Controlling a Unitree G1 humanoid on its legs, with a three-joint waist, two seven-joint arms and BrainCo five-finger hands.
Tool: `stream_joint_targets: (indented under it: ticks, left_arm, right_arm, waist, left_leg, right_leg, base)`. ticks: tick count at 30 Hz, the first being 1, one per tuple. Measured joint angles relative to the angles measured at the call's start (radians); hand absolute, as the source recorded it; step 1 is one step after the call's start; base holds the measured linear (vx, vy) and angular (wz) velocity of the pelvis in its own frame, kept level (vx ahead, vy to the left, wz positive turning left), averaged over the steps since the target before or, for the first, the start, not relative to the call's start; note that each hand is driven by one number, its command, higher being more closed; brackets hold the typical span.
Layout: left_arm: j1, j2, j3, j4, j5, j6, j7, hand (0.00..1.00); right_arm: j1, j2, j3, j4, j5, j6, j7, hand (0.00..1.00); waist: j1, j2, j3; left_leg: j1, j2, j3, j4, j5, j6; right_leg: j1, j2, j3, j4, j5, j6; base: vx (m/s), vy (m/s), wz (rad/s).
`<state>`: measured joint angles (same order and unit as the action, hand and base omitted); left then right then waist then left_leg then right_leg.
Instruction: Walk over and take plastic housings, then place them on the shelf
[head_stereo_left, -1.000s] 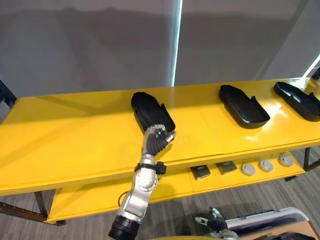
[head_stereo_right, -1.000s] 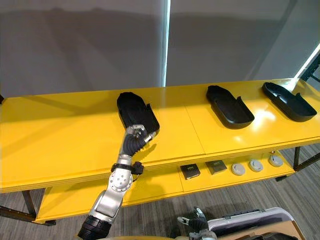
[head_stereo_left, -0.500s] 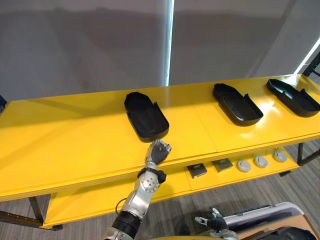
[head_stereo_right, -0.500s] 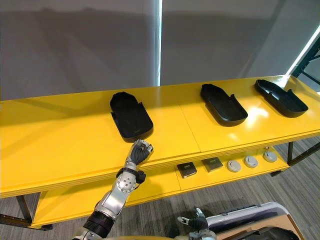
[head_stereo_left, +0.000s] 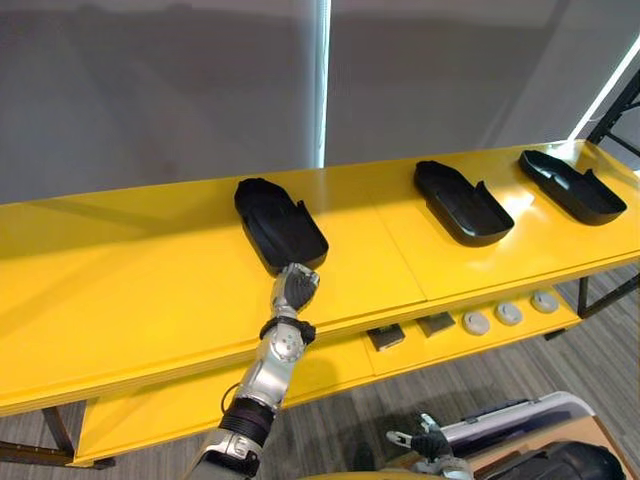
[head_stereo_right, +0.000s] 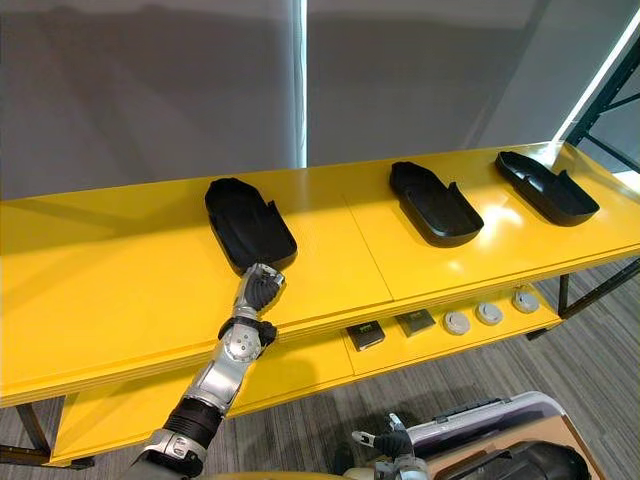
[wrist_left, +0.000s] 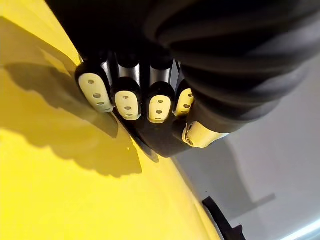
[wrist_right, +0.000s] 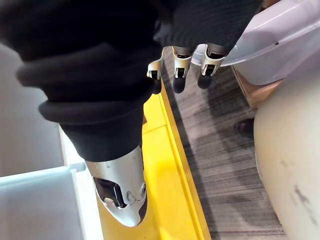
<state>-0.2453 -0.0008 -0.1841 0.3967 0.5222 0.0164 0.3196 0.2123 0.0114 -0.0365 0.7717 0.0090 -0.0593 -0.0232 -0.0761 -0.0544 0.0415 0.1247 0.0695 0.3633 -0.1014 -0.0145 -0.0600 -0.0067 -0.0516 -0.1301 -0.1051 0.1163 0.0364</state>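
Sitting at leftmost housing (head_stereo_left: 278, 220): left hand (head_stereo_left: 294, 290), grip unclear | right wrist view: right hand (wrist_right: 180, 67) loosely open

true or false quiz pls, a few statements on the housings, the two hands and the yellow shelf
1. Three black housings lie on the yellow shelf's top. True.
2. The left hand is at the near end of the leftmost housing. True.
3. The right hand holds a housing. False: it hangs low, open, holding nothing.
4. Tall bottles stand on the lower level. False: small dark squares and grey discs lie there.
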Motion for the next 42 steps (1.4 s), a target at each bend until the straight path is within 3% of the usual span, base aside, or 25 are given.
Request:
stream_joint_targets:
  ticks: [7,15,20,22,23,27,30,33,36,38,42]
  left_arm:
    - [0.0,0.012,0.01,0.002,0.0,-0.001,0.013,1.0]
    - [0.007,0.013,0.019,-0.02,-0.006,-0.001,0.012,1.0]
    - [0.108,0.022,0.007,-0.315,-0.07,-0.022,0.011,1.0]
    - [0.124,0.028,0.005,-0.447,-0.082,-0.041,0.011,1.0]
    - [0.142,0.036,0.035,-0.575,-0.101,-0.082,0.013,1.0]
    - [0.22,0.034,0.197,-0.767,-0.175,-0.14,0.043,1.0]
    - [0.33,0.028,0.459,-0.843,-0.315,-0.179,0.115,1.0]
    - [0.43,0.011,0.637,-0.84,-0.427,-0.18,0.15,1.0]
    - [0.513,0.006,0.701,-0.771,-0.477,-0.175,0.141,1.0]
    - [0.556,0.003,0.718,-0.685,-0.492,-0.154,0.108,1.0]
    - [0.576,-0.016,0.694,-0.346,-0.487,-0.077,0.02,1.0]
  right_arm:
    - [-0.01,0.0,0.0,0.007,-0.001,0.0,0.0,0.0]
    - [-0.026,0.0,0.0,0.03,-0.001,-0.001,0.0,0.0]
    - [-0.03,-0.001,-0.001,0.039,-0.001,-0.001,-0.001,0.0]
    - [-0.027,-0.001,-0.003,0.044,-0.001,-0.001,-0.001,0.0]
    - [-0.029,-0.013,-0.003,0.056,0.0,0.0,-0.001,0.0]
    - [-0.031,-0.017,-0.007,0.065,0.0,0.0,0.0,0.0]
    - [-0.032,-0.019,-0.032,0.065,0.0,0.002,0.0,0.0]
    - [-0.027,-0.021,-0.045,0.064,0.002,0.004,0.0,0.0]
    - [-0.028,-0.019,-0.045,0.058,0.002,0.012,0.001,0.0]
    - [-0.028,-0.015,-0.045,0.033,0.002,0.023,0.001,0.0]
    - [-0.03,0.009,-0.028,0.0,0.0,0.029,0.005,0.0]
  waist:
    - [-0.019,-0.001,0.001]
    - [-0.019,-0.001,0.001]
    - [-0.014,0.002,0.003]
    - [0.005,0.003,0.003]
    - [0.018,0.003,0.003]
    - [0.035,0.013,0.006]
    - [0.045,0.034,0.007]
    - [0.066,0.041,0.005]
    - [0.089,0.04,-0.002]
    - [0.093,0.039,-0.011]
    - [0.094,0.037,-0.018]
  left_leg:
    - [0.001,0.0,0.002,0.0,-0.001,0.0]
    - [0.002,0.0,-0.003,0.003,0.0,0.0]
    - [0.007,0.0,-0.022,0.006,0.0,0.001]
    - [0.007,-0.001,-0.035,0.006,0.0,0.001]
    - [0.004,-0.003,-0.049,0.006,0.0,0.001]
    - [0.004,-0.003,-0.068,0.0,-0.001,0.001]
    - [0.009,-0.003,-0.084,0.0,-0.006,0.0]
    - [0.011,-0.002,-0.087,0.0,-0.004,-0.004]
    - [0.012,-0.002,-0.092,0.0,-0.004,-0.004]
    - [0.012,-0.002,-0.098,0.002,0.0,0.001]
    - [0.03,-0.002,-0.096,0.007,0.0,0.001]
  right_leg:
    - [0.0,0.0,0.003,0.0,0.0,0.0]
    - [0.003,0.0,-0.001,0.0,0.0,0.0]
    - [0.018,-0.003,-0.015,0.003,0.0,0.0]
    - [0.023,-0.005,-0.026,0.005,0.0,0.0]
    - [0.026,-0.008,-0.035,0.005,0.0,0.0]
    - [0.044,-0.009,-0.058,0.005,-0.006,0.007]
    - [0.059,-0.013,-0.079,0.005,-0.02,0.019]
    - [0.065,-0.013,-0.092,0.005,-0.026,0.016]
    - [0.071,-0.014,-0.103,0.005,-0.028,0.013]
    - [0.075,-0.016,-0.111,0.005,-0.029,0.013]
    - [0.087,-0.017,-0.112,0.005,-0.029,0.012]
  base:
    - [0.0,0.0,0.0]
    - [-0.01,-0.005,0.01]
    - [0.0,0.0,0.1]
    - [-0.03,-0.001,0.2]
    - [-0.04,-0.002,0.15]
    - [-0.07,-0.005,0.2]
    - [-0.03,-0.004,0.19]
    - [-0.01,-0.013,0.13]
    - [0.01,-0.009,0.11]
    - [0.02,-0.007,0.1]
    - [0.0,-0.004,0.0]
